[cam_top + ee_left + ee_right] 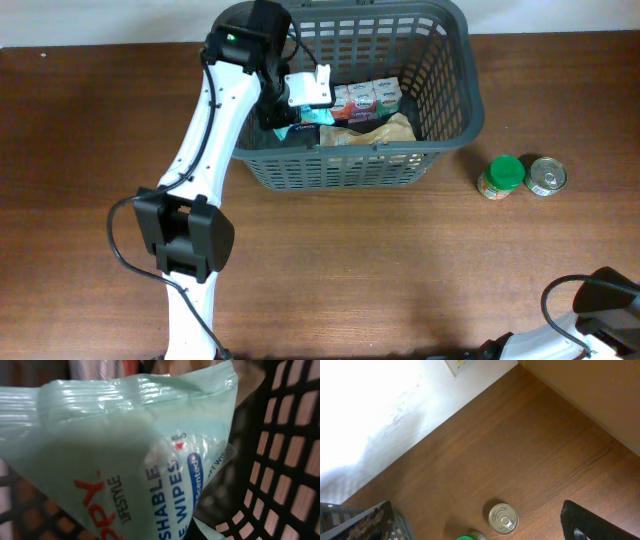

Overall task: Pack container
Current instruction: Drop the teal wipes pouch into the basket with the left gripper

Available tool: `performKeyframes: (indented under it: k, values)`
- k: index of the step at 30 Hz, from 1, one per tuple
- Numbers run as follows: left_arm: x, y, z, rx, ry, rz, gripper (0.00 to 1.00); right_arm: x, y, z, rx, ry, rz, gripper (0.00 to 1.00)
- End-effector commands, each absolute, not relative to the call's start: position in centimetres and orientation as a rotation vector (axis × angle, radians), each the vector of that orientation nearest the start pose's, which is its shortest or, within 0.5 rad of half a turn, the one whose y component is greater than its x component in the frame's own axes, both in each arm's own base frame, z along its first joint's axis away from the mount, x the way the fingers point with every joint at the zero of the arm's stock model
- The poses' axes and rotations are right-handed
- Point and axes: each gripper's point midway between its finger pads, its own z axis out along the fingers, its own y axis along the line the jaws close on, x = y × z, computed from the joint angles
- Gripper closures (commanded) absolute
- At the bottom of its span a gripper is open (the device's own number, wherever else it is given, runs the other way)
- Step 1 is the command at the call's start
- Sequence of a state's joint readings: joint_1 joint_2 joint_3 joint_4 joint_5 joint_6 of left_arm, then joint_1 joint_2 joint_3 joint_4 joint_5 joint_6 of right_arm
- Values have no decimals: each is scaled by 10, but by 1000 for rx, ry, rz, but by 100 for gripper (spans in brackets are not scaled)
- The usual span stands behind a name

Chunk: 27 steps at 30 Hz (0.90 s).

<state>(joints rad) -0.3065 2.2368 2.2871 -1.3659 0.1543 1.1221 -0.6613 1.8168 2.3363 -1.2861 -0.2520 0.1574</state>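
The dark grey lattice container stands at the back middle of the table. My left gripper reaches down inside its left end. A pale green pack of wipes fills the left wrist view and hides the fingers; it seems held. The pack's teal edge shows in the overhead view. The container's wall is close on the right. My right gripper shows two dark fingers, wide apart, far from the container, whose corner is at the lower left.
Small boxes and a tan bag lie in the container. A green-lidded jar and a metal tin can stand on the table to its right; the can also shows in the right wrist view. My right arm sits at the front right corner.
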Motion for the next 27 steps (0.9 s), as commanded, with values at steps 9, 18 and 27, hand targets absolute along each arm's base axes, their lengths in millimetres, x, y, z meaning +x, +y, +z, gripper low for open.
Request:
performKeyframes:
  k: [9, 18, 27]
  values:
    - [453, -163, 135, 1844, 2235, -38, 65, 371, -236, 380, 804, 2155, 29, 1]
    - [484, -170, 218, 1359, 2271, 11, 1, 371, -236, 380, 804, 2155, 29, 1]
    - [457, -127, 388, 951, 2078, 75, 1, 371, -236, 380, 804, 2155, 29, 1]
